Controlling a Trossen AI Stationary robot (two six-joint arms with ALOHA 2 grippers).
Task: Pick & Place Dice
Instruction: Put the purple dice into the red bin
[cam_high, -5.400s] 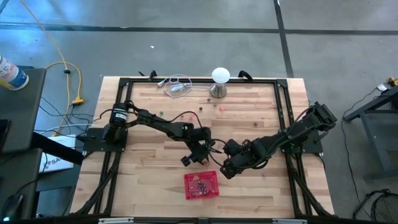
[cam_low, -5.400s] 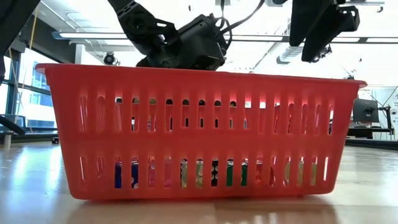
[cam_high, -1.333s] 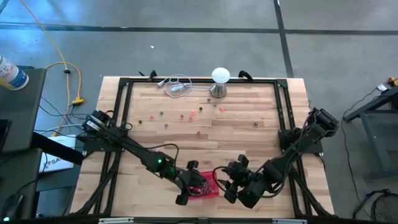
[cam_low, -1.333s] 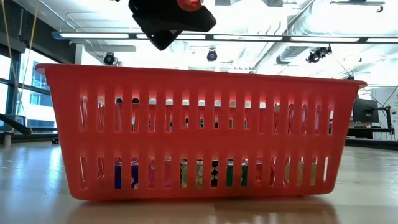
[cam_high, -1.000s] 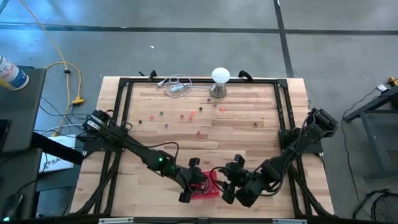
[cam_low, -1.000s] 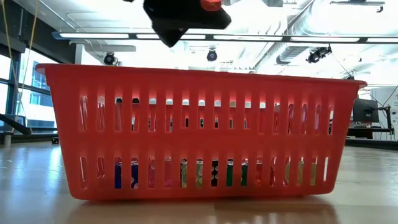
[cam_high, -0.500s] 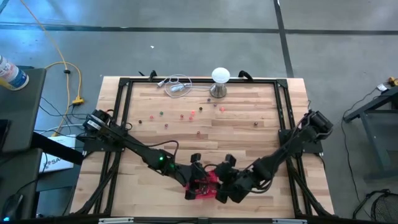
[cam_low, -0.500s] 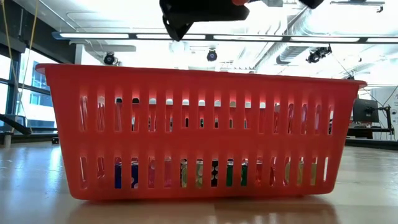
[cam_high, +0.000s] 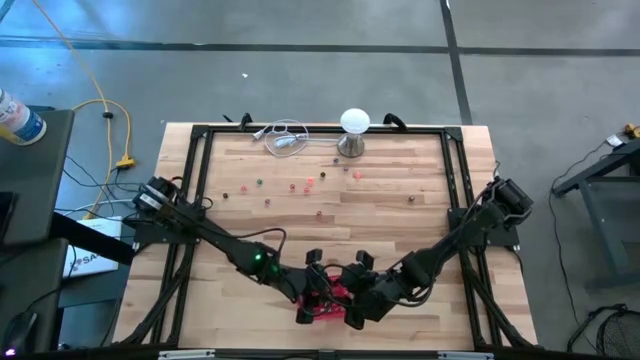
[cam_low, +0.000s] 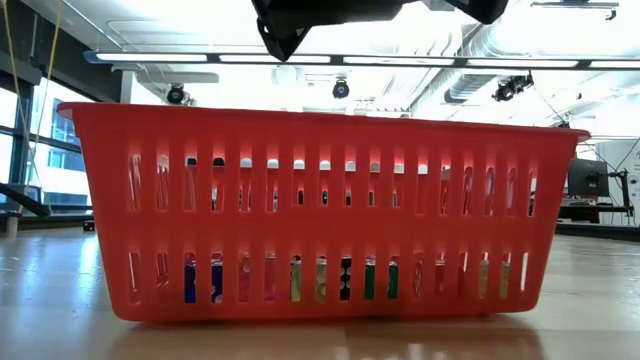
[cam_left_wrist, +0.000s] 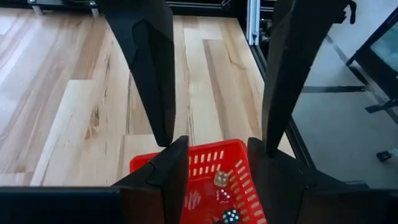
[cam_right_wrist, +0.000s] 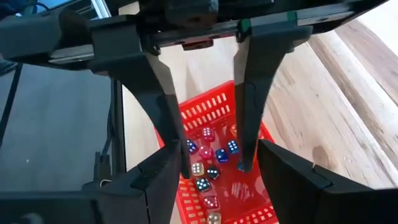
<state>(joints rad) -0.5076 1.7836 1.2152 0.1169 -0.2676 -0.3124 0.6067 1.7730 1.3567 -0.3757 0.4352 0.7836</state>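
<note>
Dice (cam_right_wrist: 211, 163) are the story, a heap of them lying in the red basket (cam_high: 309, 313) at the table's near edge, and more dice (cam_high: 292, 186) strewn loose across the far half of the table (cam_high: 400, 225), well apart from the basket. Start big: the wooden table fills the high view, dark frame round it, both arms reaching in toward the basket from opposite sides. Left arm stretches from the left edge, its gripper (cam_high: 316, 283) hanging over the basket's left part. Right arm comes in from the right edge, its gripper (cam_high: 353, 308) over the basket's right part, the two grippers just beside each other. From table height the basket's slotted wall (cam_low: 320, 210) fills the picture, coloured dice showing through the bottom slots, dark gripper parts above the rim. Left wrist view: the left gripper's fingers (cam_left_wrist: 174, 162) stand spread, nothing between them, the basket and a few dice below. Right wrist view: right fingers (cam_right_wrist: 283, 171) parted too, nothing gripped, blue, red and pale dice in the basket beneath. Far edge: a white ball-topped stand (cam_high: 354, 131), with a coiled cable (cam_high: 285, 135) beside it.
</note>
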